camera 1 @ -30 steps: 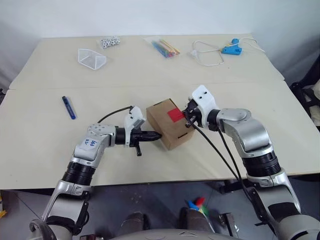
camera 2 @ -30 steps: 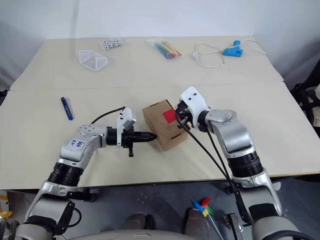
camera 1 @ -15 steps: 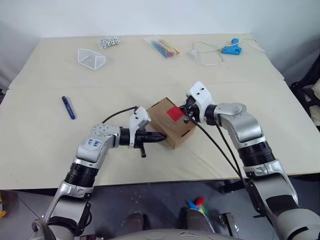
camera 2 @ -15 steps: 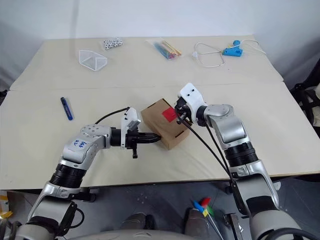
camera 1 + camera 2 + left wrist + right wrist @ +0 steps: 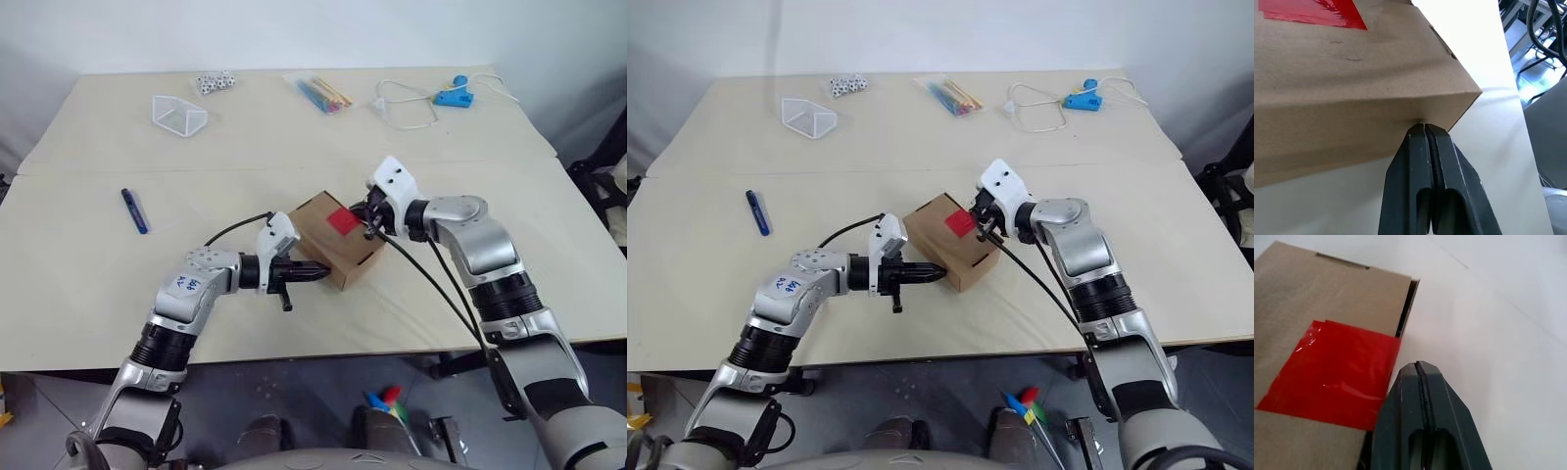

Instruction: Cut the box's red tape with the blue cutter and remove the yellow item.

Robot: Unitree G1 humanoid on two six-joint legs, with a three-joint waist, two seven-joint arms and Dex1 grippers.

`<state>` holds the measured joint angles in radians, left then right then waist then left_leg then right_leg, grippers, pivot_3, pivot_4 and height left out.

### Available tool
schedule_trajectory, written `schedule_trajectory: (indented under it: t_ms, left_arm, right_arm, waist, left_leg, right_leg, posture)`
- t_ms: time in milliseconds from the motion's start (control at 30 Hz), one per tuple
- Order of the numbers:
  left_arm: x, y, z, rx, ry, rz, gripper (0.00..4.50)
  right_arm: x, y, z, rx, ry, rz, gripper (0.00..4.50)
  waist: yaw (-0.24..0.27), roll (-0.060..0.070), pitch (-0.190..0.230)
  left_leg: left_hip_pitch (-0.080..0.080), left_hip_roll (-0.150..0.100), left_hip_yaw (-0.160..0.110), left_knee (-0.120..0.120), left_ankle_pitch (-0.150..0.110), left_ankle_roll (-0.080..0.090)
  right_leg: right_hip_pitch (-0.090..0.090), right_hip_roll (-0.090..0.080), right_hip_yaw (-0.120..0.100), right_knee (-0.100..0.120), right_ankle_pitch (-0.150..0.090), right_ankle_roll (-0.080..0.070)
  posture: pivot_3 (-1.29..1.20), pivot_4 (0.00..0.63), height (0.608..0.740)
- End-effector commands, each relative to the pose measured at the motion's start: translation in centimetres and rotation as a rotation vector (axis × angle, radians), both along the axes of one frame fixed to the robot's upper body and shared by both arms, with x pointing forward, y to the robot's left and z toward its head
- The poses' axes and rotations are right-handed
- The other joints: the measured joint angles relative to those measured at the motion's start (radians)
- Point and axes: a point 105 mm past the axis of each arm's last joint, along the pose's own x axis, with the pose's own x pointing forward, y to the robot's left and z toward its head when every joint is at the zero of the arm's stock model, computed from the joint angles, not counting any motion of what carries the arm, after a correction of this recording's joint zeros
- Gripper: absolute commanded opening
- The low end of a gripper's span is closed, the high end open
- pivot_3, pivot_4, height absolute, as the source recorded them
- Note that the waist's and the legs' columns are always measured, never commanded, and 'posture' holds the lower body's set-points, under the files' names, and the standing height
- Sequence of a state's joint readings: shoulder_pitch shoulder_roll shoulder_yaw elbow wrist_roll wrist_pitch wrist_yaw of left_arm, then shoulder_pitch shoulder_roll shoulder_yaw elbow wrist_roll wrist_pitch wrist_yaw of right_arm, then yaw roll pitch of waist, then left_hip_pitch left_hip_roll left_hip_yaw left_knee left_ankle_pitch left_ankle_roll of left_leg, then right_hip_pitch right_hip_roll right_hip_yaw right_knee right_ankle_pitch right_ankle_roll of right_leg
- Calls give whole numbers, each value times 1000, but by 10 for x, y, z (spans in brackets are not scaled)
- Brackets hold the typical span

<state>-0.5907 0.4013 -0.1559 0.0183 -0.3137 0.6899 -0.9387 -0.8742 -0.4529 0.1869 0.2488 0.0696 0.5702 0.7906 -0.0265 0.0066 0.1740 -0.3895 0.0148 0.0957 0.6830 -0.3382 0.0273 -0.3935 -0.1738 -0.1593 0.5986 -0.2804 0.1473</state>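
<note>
The box [image 5: 333,240] sits at the centre of the worktop [image 5: 88,274], the red tape [image 5: 343,220] intact on its top. The left claw [image 5: 319,273], fully closed and empty, presses its tip against the box's 8 o'clock side. The right claw [image 5: 369,224], also closed and empty, rests at the tape's 3 o'clock edge. The blue cutter [image 5: 134,210] lies well apart at 9 o'clock.

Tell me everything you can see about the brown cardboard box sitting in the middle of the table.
The small brown cardboard box looks like plain matte carton, closed, with a glossy, slightly wrinkled red tape strip across its top seam and a narrow slot in one side. It sits near the table's middle, turned at an angle. The left hand, shut, presses its tips against a lower corner; the right hand, also shut, sits at the tape's edge.
</note>
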Motion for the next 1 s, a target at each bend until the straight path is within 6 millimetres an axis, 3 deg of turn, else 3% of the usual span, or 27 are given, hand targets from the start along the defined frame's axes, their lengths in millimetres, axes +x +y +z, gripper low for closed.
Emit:
schedule_trajectory:
  t_ms: [33,233,367,467,700,833,900,1000]
  left_arm:
    - [-1,-2,11,-35,-34,-10,28]
    - [9,37,27,-68,-59,123,28]
    - [25,80,39,-72,-121,292,28]
    - [36,106,45,-41,-159,416,581]
    - [45,135,61,-19,-230,585,2700]
    - [44,148,72,-18,-264,671,3969]
    - [43,153,78,-17,-280,708,4475]
    - [43,160,87,-37,-309,772,4475]
  right_arm:
    - [0,-15,30,31,-99,-50,0]
    - [-17,-47,63,123,-148,-112,0]
    - [-59,-66,48,210,-16,-12,0]
    - [-79,-78,34,219,61,27,552]
    - [-102,-88,25,240,76,105,2946]
    - [-112,-87,31,257,45,169,4402]
    - [-114,-90,35,257,32,179,4500]
    - [-116,-98,37,252,22,190,4500]
  waist:
    - [0,0,0]
    - [0,0,0]
    - [11,-1,0]
    - [23,-1,0]
    - [29,-2,1]
    - [29,-2,1]
    - [29,-2,1]
    - [30,-3,2]
  left_leg:
    - [0,0,0,0,0,0]
    - [0,0,-1,0,0,0]
    - [0,0,-2,0,0,0]
    - [0,0,-1,0,0,1]
    - [0,0,0,1,0,1]
    - [0,0,0,1,0,1]
    - [0,0,0,1,0,1]
    - [0,0,0,1,0,1]
  right_leg:
    - [0,0,0,0,0,0]
    - [0,0,0,0,0,0]
    - [1,0,-1,0,0,0]
    - [1,0,1,-2,0,0]
    - [1,0,1,-2,0,0]
    - [1,0,1,-2,0,0]
    - [1,0,1,-2,0,0]
    - [1,0,1,-2,0,0]
  posture:
    - [0,150,740]
    - [0,150,740]
    - [0,150,740]
    - [0,150,740]
    - [0,150,740]
    - [0,150,740]
    - [0,150,740]
    - [0,150,740]
